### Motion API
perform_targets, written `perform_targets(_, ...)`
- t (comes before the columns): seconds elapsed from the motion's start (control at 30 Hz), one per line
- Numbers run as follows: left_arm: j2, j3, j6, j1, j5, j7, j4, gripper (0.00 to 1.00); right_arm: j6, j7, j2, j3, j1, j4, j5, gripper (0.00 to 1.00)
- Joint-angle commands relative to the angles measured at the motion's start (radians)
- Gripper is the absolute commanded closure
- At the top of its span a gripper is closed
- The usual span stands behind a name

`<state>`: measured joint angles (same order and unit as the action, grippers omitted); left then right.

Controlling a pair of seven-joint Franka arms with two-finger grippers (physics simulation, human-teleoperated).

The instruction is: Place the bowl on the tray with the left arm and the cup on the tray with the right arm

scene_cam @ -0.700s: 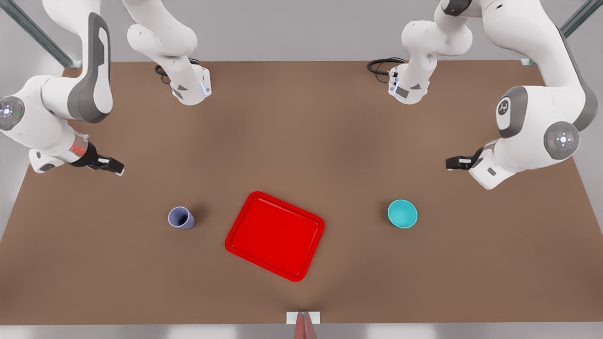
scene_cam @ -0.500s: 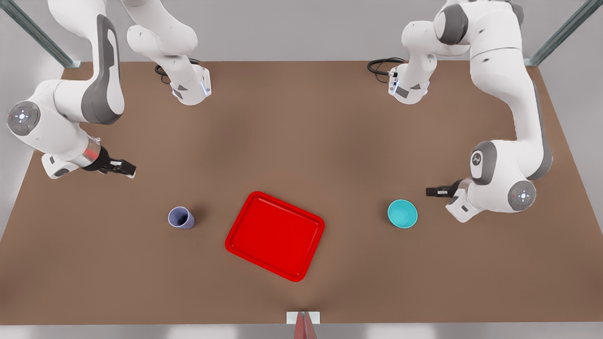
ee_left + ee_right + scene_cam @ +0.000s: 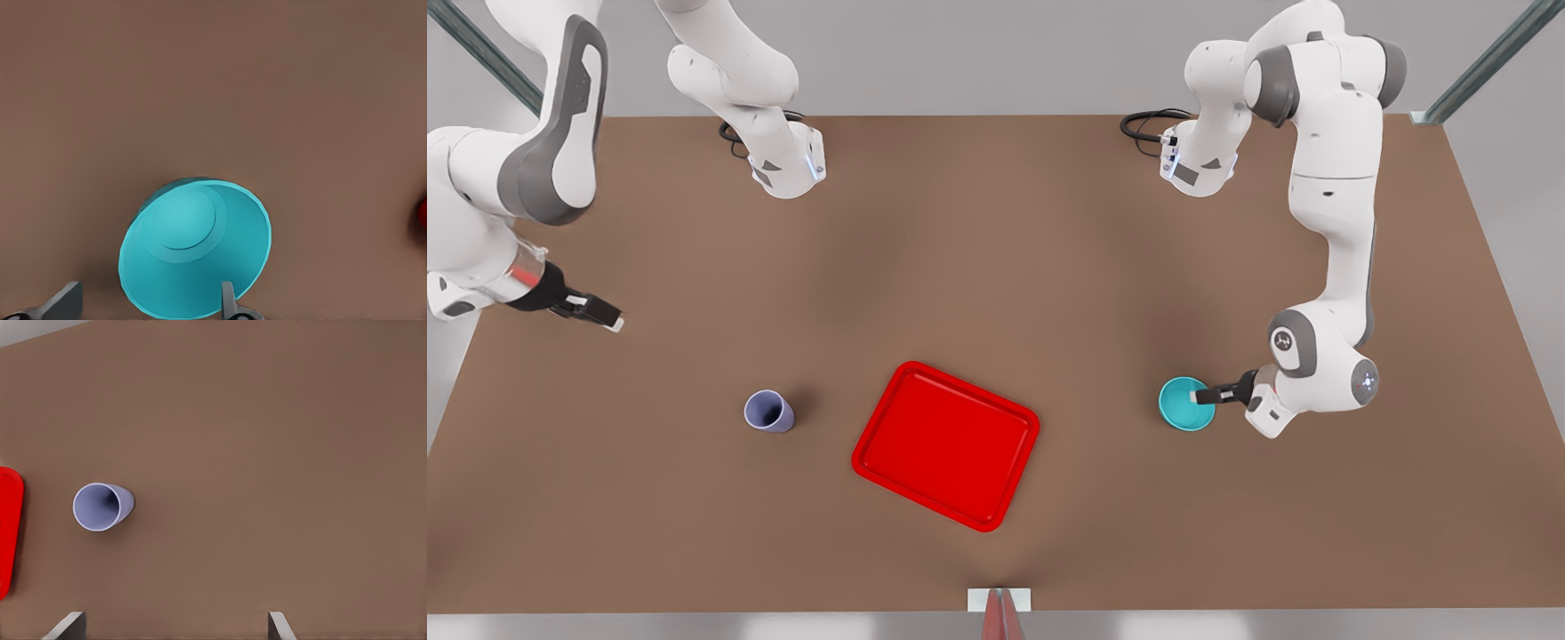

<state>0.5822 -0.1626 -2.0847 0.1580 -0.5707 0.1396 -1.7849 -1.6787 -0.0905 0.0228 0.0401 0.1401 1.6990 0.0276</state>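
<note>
Fingers of the left gripper (image 3: 1199,396) stand apart at the bowl (image 3: 1184,404) — in the left wrist view one fingertip (image 3: 229,301) sits over the inside of the rim and the other (image 3: 64,301) outside the wall, so the gripper is open and straddling the rim, holding nothing. The bowl rests on the table (image 3: 996,267) toward the front view's right, well apart from the tray (image 3: 945,444). The likely failure is a pinch on a thin, glossy, sloped wall: if the jaws close too shallow the rim could slide out, or the bowl could tip as it lifts.

The right gripper (image 3: 596,312) hangs over bare table at the front view's left, its fingers spread and empty, well apart from the cup (image 3: 768,412), which stands upright between it and the tray. A sideways approach there could knock the narrow cup over.

Both wrist views cut the fingers off at the frame's edge, so whether the left fingertips touch the bowl cannot be told. The left wrist view shows a mere red sliver of the tray.
</note>
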Motion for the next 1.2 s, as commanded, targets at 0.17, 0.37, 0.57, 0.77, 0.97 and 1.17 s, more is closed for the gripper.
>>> perform_targets(0.17,0.031,0.000,-0.044,0.000,-0.018,0.000,0.001,0.00,0.088,-0.002,0.003,-0.003,-0.054,-0.070,0.000,0.00)
perform_targets(0.37,0.059,0.002,-0.054,0.000,-0.031,0.003,0.001,0.00,0.079,-0.003,0.025,-0.003,-0.054,-0.071,0.000,0.00)
perform_targets(0.57,0.064,0.002,-0.052,0.009,-0.029,0.002,0.002,0.50,0.076,-0.005,0.023,-0.005,-0.056,-0.071,0.002,0.00)
perform_targets(0.77,0.062,0.002,-0.054,0.017,-0.014,0.005,0.009,0.67,0.076,-0.005,0.023,-0.005,-0.056,-0.070,0.002,0.00)
perform_targets(0.97,0.071,0.002,-0.092,0.031,-0.008,0.006,0.009,0.76,0.074,-0.005,0.025,-0.005,-0.056,-0.070,0.002,0.00)
perform_targets(1.17,0.074,0.002,-0.101,0.041,-0.011,-0.002,0.010,0.79,0.073,-0.005,0.025,-0.005,-0.056,-0.068,0.005,0.00)
